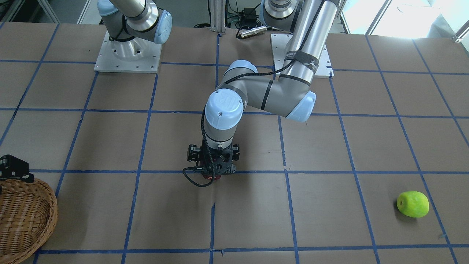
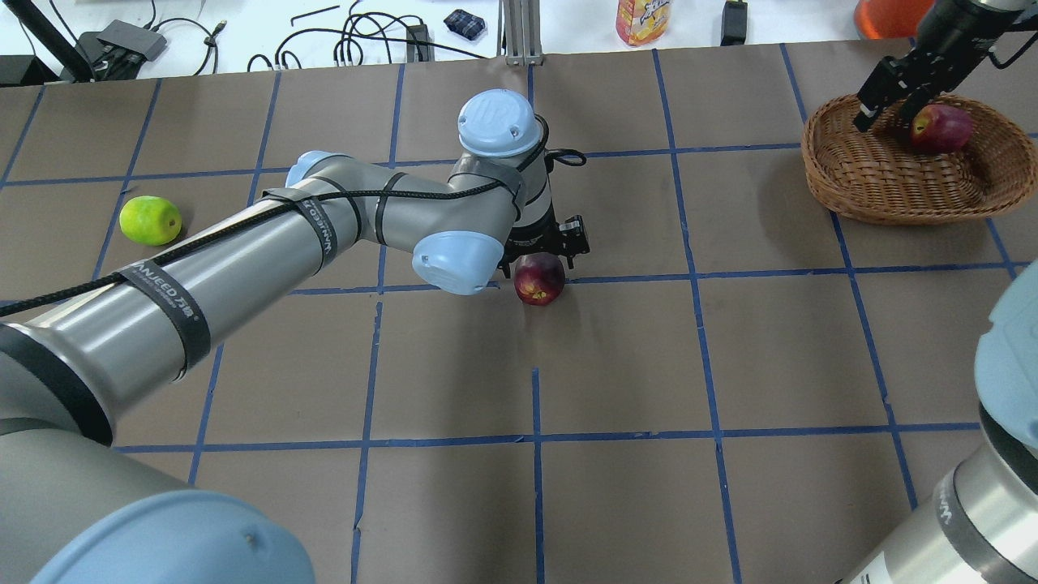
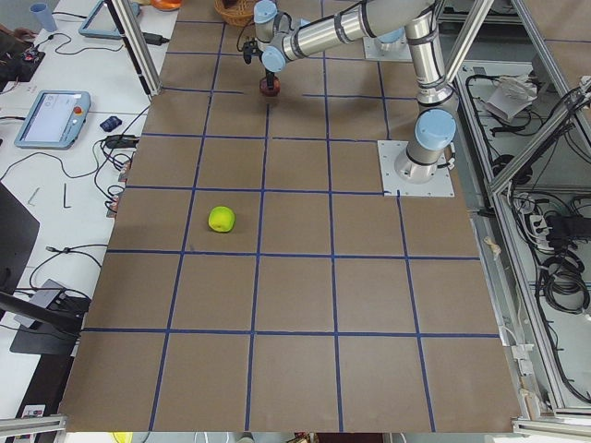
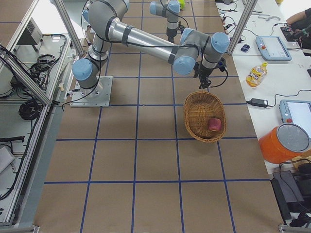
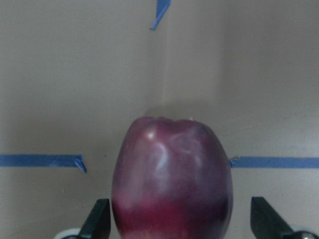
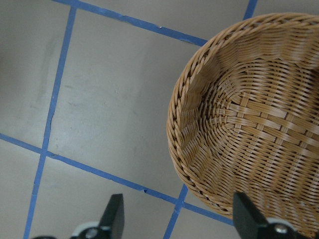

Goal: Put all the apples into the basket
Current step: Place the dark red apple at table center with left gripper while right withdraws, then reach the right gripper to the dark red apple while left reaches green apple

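The dark maroon apple (image 2: pixel 540 278) sits on the table at the middle. My left gripper (image 2: pixel 542 261) is lowered over it and open. In the left wrist view the apple (image 5: pixel 172 179) stands between the two fingers (image 5: pixel 99 221) with a gap on each side. The red apple with a yellow patch (image 2: pixel 941 127) lies inside the wicker basket (image 2: pixel 892 174). My right gripper (image 2: pixel 888 105) hangs open and empty over the basket's rim (image 6: pixel 179 124). The lime green apple (image 2: pixel 150 220) lies alone on the table on my left side, far from both grippers.
The table is brown paper with a blue tape grid. Cables, a juice bottle (image 2: pixel 641 18) and an orange container (image 2: pixel 884 12) lie beyond the far edge. The left arm's wrist (image 2: pixel 450 259) hangs low above the maroon apple.
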Controlling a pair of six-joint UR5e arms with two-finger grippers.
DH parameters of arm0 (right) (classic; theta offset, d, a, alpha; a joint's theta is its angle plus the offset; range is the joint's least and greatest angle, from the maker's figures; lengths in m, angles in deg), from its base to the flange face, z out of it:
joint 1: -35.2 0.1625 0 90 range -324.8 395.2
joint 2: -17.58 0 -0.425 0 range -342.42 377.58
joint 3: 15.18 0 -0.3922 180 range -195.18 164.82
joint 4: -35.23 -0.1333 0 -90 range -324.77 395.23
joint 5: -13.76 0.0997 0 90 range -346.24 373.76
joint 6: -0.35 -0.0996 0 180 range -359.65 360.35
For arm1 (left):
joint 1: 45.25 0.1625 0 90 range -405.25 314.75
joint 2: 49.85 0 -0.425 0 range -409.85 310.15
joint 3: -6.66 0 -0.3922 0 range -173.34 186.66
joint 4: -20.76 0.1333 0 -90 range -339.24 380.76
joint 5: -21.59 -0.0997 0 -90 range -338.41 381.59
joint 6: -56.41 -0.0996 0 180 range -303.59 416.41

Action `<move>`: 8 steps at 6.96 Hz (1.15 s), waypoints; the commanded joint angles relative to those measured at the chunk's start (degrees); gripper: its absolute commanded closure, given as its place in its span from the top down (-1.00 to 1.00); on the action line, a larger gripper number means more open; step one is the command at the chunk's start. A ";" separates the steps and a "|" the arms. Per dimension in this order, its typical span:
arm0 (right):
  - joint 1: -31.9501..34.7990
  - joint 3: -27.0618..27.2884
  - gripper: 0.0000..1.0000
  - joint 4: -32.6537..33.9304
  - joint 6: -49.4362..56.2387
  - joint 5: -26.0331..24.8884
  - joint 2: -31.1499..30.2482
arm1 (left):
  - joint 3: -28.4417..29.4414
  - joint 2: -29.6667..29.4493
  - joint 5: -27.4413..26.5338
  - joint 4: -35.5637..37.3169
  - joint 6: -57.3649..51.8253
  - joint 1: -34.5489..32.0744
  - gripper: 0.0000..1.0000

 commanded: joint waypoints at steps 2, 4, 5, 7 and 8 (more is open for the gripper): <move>7.99 0.12 1.00 0.14 -5.14 -2.83 -1.26 | 1.22 7.21 -6.04 -17.63 -10.77 11.28 1.00; 14.05 0.30 1.00 1.18 -17.59 -2.57 -0.74 | 0.43 9.60 -12.84 -20.34 -31.74 24.71 1.00; 18.43 0.39 1.00 3.28 -22.53 -2.83 -0.39 | 1.48 8.82 -13.47 -19.99 -36.19 31.31 1.00; 27.05 0.48 1.00 3.83 -31.52 -3.88 -0.30 | 4.63 4.44 -16.02 -14.31 -53.65 41.62 1.00; 29.96 0.56 1.00 3.74 -31.89 -3.89 0.66 | 7.00 1.46 -15.50 -13.14 -61.12 44.61 1.00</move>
